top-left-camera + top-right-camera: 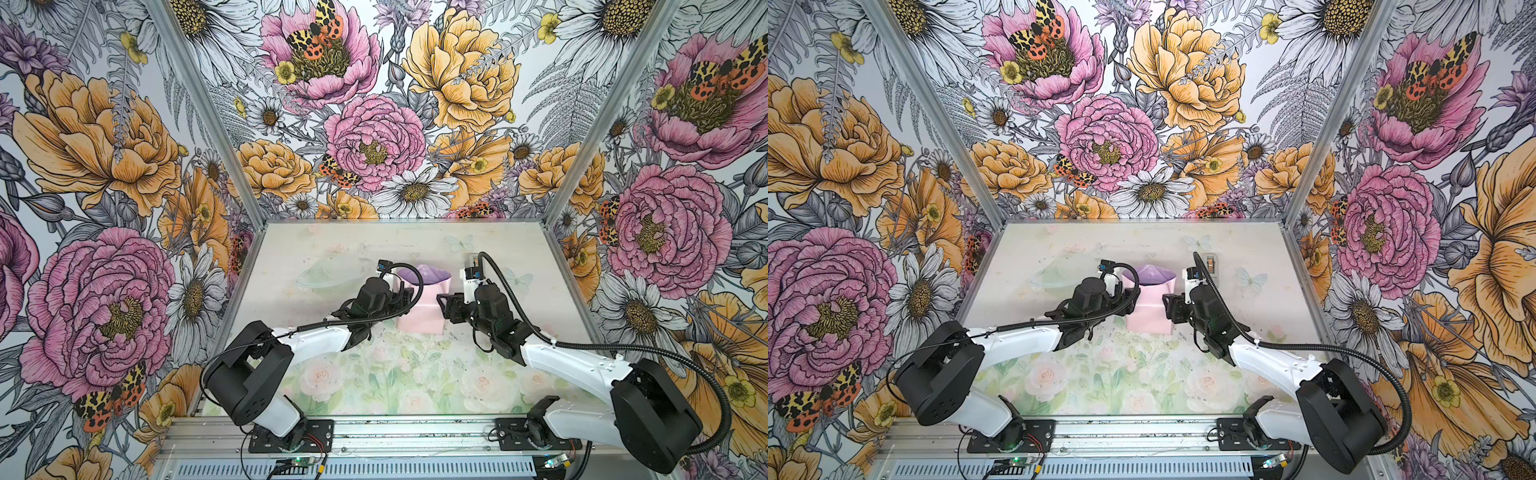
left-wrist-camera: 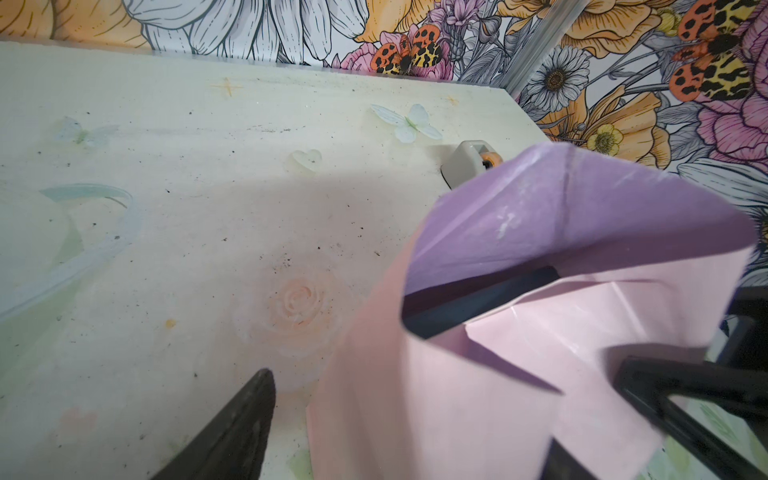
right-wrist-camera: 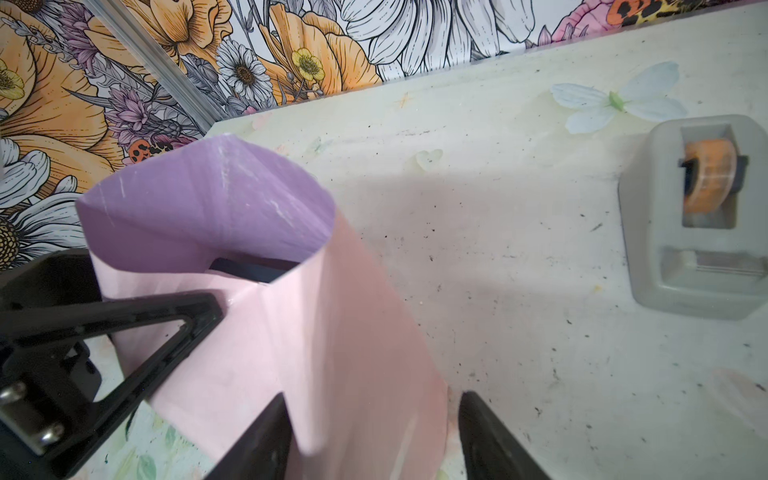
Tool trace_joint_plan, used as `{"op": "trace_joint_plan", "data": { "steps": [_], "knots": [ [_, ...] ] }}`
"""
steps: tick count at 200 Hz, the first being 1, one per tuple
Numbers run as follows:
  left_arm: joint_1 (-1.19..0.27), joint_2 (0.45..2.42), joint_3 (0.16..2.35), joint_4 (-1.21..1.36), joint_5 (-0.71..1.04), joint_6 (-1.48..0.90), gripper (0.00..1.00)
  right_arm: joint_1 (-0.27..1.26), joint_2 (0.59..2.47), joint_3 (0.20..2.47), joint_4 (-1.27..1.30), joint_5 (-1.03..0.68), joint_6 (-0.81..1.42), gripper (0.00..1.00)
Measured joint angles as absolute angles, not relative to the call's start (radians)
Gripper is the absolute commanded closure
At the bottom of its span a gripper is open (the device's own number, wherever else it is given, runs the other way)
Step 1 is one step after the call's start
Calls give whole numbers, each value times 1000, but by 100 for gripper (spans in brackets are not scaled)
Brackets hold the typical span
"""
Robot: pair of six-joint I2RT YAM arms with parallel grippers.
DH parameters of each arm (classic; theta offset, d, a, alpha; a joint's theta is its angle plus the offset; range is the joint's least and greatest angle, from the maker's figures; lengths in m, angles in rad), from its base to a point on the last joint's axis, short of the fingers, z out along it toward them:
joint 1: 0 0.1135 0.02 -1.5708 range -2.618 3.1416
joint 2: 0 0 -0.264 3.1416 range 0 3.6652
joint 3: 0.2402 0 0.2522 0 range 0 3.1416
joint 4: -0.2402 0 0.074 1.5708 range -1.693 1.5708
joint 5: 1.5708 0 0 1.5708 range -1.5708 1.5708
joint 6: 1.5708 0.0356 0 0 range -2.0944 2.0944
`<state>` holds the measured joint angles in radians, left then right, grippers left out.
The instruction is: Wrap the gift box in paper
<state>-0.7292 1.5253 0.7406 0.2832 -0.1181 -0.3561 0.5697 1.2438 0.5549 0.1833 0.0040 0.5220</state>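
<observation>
Right wrist, not top views: gift box [image 3: 249, 269] inside paper [image 3: 353, 332].

Bright even light, soft blurred shadows

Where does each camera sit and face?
Both top views: overhead at the near edge, facing down onto the pale floral table; left arm and right arm show.
Left wrist: behind the left tool, facing the folded pink-and-lilac paper sheet.
Right wrist: behind the right tool, facing that sheet.
Shared: wrist views show the grey tape dispenser.
</observation>
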Motion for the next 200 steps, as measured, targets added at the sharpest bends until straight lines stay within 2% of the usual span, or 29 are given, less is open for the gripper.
{"op": "trace_joint_plan", "data": {
  "steps": [27,63,96,135,200],
  "knots": [
    [-745,1520,741,274,-148,-358,31,585,1272,565,207,29,537,47],
    [-749,1520,741,273,-170,-361,32,599,1283,569,220,71,538,47],
    [-762,1512,735,272,-199,-364,37,628,1274,572,206,126,538,55],
    [-770,1486,731,242,-227,-363,37,661,1272,586,179,190,535,64],
    [-781,1483,731,235,-255,-364,46,685,1273,600,161,236,534,68]
  ]
}}
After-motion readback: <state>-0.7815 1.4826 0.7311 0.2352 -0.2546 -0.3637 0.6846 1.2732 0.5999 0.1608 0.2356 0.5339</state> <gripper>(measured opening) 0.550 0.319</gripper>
